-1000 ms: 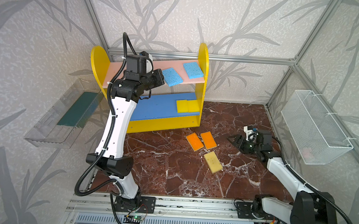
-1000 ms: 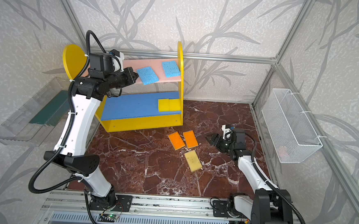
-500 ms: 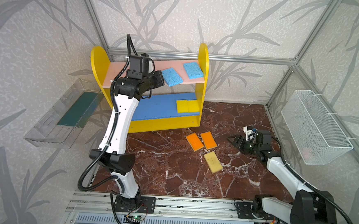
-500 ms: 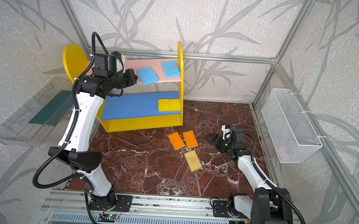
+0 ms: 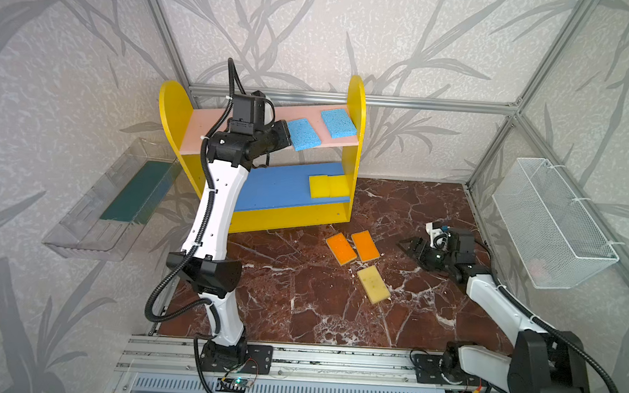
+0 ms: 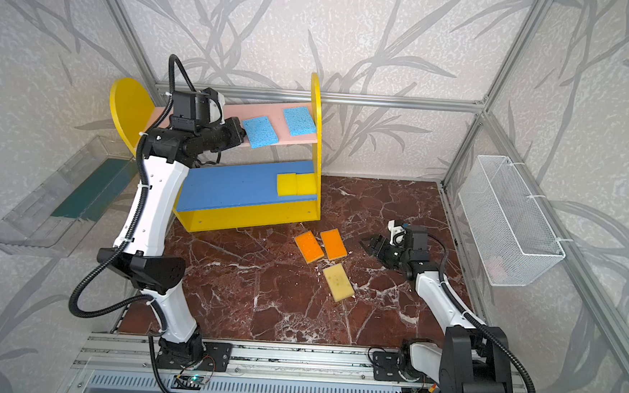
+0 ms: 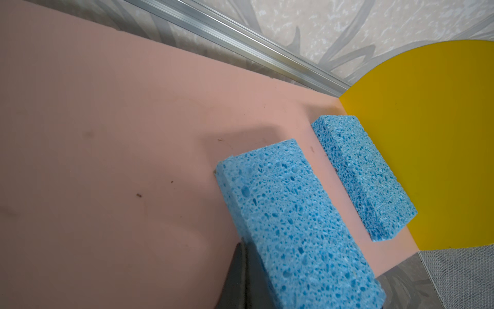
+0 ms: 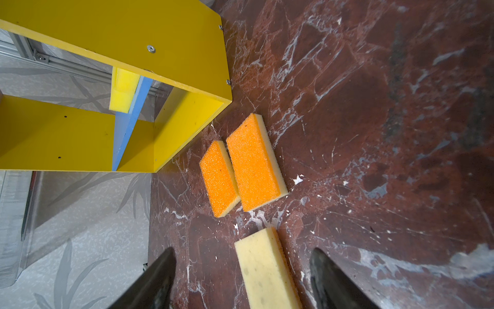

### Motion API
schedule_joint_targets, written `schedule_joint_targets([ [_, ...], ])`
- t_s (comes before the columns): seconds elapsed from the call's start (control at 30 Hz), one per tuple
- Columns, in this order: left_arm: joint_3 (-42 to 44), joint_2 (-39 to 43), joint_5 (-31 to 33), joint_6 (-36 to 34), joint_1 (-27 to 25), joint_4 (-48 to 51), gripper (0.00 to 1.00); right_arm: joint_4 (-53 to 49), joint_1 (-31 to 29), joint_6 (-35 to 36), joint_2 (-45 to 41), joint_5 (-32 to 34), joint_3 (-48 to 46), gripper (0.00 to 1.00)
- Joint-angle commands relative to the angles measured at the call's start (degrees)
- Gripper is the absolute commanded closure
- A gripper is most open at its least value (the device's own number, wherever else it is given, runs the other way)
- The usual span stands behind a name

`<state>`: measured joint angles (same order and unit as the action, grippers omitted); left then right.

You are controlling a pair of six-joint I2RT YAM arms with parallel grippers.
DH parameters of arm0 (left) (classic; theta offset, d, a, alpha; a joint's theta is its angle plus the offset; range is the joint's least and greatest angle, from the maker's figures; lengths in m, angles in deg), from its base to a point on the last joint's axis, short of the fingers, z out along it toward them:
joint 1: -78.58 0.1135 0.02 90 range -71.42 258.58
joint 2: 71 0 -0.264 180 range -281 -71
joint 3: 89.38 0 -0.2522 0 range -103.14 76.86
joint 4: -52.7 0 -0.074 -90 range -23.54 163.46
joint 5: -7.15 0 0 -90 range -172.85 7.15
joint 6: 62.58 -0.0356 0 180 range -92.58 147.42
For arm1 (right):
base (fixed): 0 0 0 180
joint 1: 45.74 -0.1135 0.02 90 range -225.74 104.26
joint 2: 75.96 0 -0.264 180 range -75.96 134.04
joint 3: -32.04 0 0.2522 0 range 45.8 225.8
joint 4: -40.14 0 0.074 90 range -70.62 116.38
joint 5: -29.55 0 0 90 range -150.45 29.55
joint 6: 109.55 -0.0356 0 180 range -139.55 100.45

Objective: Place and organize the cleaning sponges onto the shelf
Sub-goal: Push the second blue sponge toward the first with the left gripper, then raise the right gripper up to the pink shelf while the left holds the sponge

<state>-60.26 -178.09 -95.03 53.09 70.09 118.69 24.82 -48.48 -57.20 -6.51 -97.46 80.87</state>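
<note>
Nearest you, the pale speckled yellow foam sponge lies on the red marble tabletop, its long axis slanting from far left to near right. Your right gripper hovers right of it and a little beyond, jaws wide and empty. Only the right wrist view shows it in line between those fingers.

Next come two orange-topped sponges side by side. Behind them is the yellow-sided shelf, with two bright yellow sponges on its blue board.

Farthest, on the pink board, your left gripper, shut on nothing, touches the left flank of a skewed light blue porous sponge. Its twin lies rightward by the side panel, so a rightward nudge looks apt.
</note>
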Motion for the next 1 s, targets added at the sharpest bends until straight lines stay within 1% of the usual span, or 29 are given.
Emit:
schedule_joint_targets([
  [0.0,-1.51,-2.09,-0.56,0.99,-0.34,2.29,1.0,0.04,-0.31,0.77,0.51,0.36,-0.02,0.23],
  [0.07,-1.75,-2.59,-0.38,1.58,-0.55,1.6,1.0,0.06,-0.25,0.82,0.6,0.36,0.0,0.23],
  [0.1,-1.73,-2.76,-0.2,1.87,-0.64,1.29,1.0,-0.01,-0.25,2.28,0.6,0.36,0.02,0.23],
  [0.27,-1.75,-3.25,1.11,2.32,-0.74,0.36,1.0,-0.25,-0.25,2.65,0.59,0.24,0.34,0.23],
  [0.33,-1.3,-2.65,1.81,1.96,-0.74,0.1,1.0,-0.24,-0.4,2.67,0.43,-0.27,0.72,0.25],
  [0.4,0.18,-1.11,2.23,1.5,-0.74,-0.57,1.0,-0.45,-1.82,3.29,-0.61,-0.91,1.79,0.3],
  [0.47,2.87,0.78,2.5,1.23,-0.74,-1.97,1.0,-2.28,-5.82,5.15,-3.0,1.43,3.91,0.37],
  [0.5,4.24,1.76,2.43,1.22,-0.69,-2.8,1.0,-3.41,-8.05,6.36,-4.04,3.32,5.27,0.43],
  [0.57,5.49,2.66,2.11,1.14,-0.65,-3.49,1.0,-4.92,-13.93,8.59,-5.5,7.63,8.77,0.64],
  [0.6,5.46,2.63,1.7,1.14,-0.65,-3.37,1.0,-4.88,-16.09,9.06,-5.67,8.87,10.47,0.73],
  [0.63,5.45,2.52,1.23,1.14,-0.65,-3.27,1.0,-4.44,-18.65,9.46,-5.51,9.99,12.74,0.84],
  [0.7,5.51,2.38,0.6,1.22,-0.65,-3.18,1.0,-3.1,-22.07,9.95,-4.35,11.02,16.84,0.97],
  [0.73,5.61,2.35,0.34,1.31,-0.65,-3.16,1.0,-2.17,-23.27,10.04,-3.56,11.33,18.71,1.0],
  [0.87,5.71,2.41,-0.6,1.82,-0.67,-3.18,1.0,4.43,-27.55,9.98,2.4,11.43,27.42,1.0],
  [0.97,5.63,2.58,-1.3,2.1,-0.58,-2.71,1.0,7.52,-29.37,9.76,8.92,8.67,35.04,1.0],
])
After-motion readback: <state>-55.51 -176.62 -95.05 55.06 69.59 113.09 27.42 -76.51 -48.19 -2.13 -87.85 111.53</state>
